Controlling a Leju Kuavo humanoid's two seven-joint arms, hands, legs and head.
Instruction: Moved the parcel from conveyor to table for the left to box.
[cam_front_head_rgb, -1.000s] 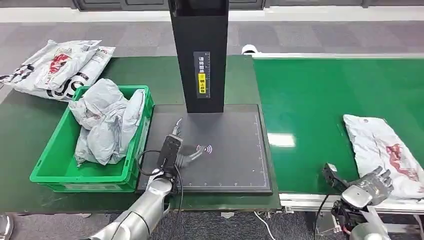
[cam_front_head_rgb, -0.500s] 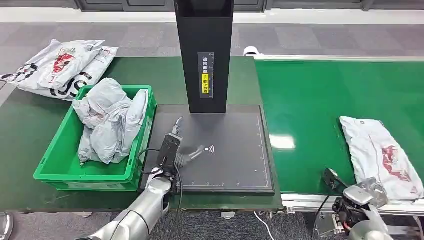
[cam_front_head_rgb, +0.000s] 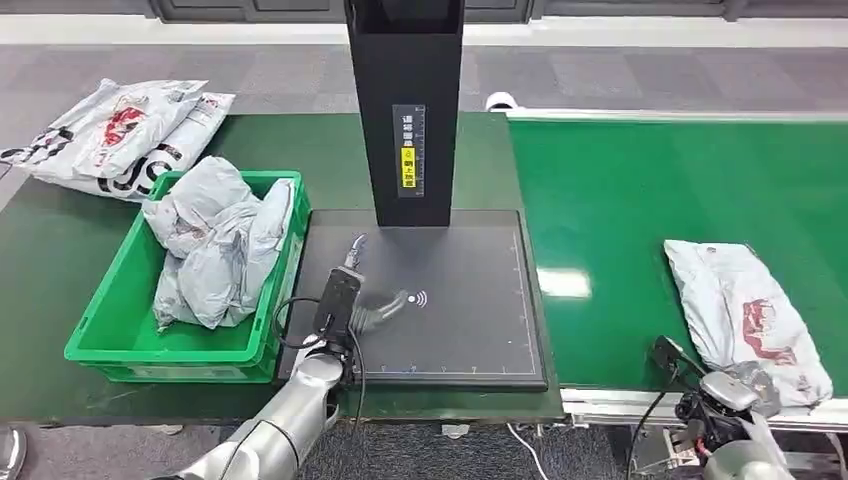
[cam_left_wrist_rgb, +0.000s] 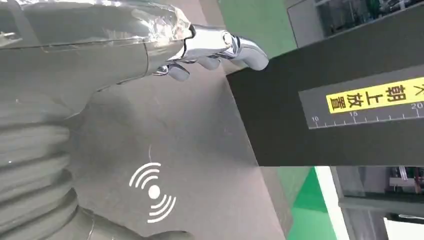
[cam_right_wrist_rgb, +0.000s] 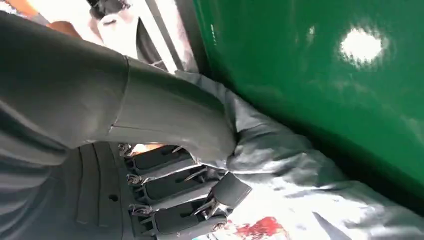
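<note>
A white-grey parcel (cam_front_head_rgb: 745, 315) with red print lies on the green conveyor (cam_front_head_rgb: 640, 190) near its front edge. My right hand (cam_front_head_rgb: 738, 385) is at the parcel's near corner. In the right wrist view the thumb lies over the parcel (cam_right_wrist_rgb: 300, 175) and the dark fingers (cam_right_wrist_rgb: 170, 192) curl against its crumpled edge, so my right hand (cam_right_wrist_rgb: 170, 150) grips it. My left hand (cam_front_head_rgb: 375, 312) hovers low over the black scanner mat (cam_front_head_rgb: 460, 330), fingers apart and holding nothing. The left hand's fingers (cam_left_wrist_rgb: 215, 42) reach toward the black column.
A black scanner column (cam_front_head_rgb: 405, 110) stands at the back of the mat. A green crate (cam_front_head_rgb: 100, 345) with grey bags (cam_front_head_rgb: 215, 240) sits left of the mat on the dark table (cam_front_head_rgb: 60, 240). More printed parcels (cam_front_head_rgb: 110, 135) lie at the far left.
The parcel has shifted left along the conveyor. My right hand has dropped lower and closed onto its near corner. The left hand has stayed over the mat.
</note>
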